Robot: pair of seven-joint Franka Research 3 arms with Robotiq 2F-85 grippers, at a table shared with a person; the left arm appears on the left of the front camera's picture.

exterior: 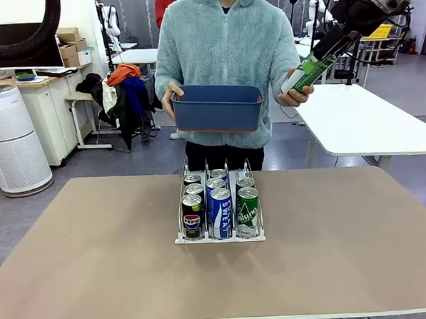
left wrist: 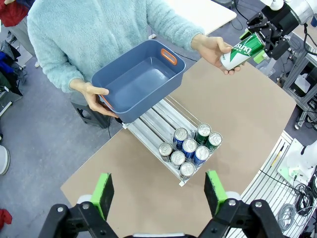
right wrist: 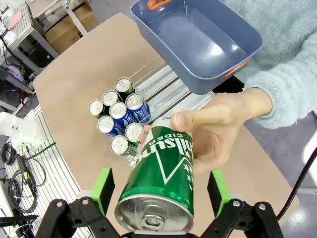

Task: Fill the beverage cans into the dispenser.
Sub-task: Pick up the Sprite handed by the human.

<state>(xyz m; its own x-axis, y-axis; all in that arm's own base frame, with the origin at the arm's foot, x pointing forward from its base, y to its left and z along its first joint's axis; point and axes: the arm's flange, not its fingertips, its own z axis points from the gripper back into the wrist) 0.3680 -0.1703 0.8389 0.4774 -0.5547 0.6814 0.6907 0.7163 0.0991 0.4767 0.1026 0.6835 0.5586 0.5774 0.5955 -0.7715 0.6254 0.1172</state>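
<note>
Clear-and-white three-lane dispenser (exterior: 219,236) is sitting mid-counter (exterior: 97,265), carrying eight slim aluminium cans (exterior: 221,213). Person's hand (right wrist: 218,131) is presenting a green aluminium cider can (right wrist: 161,186) between the right gripper (right wrist: 161,191)'s wide-open fingers; grip unclear. Left gripper (left wrist: 158,191) is hovering, fingers spread, empty. Person is holding a blue plastic bin (exterior: 217,108).

A grey floor (exterior: 127,160) runs behind the tan table (exterior: 97,265). At left stand a white air purifier (exterior: 12,138), a cabinet (exterior: 50,114) with boxes (exterior: 71,45), and a clothes-draped chair (exterior: 117,100). A white table (exterior: 368,123) stands at right.
</note>
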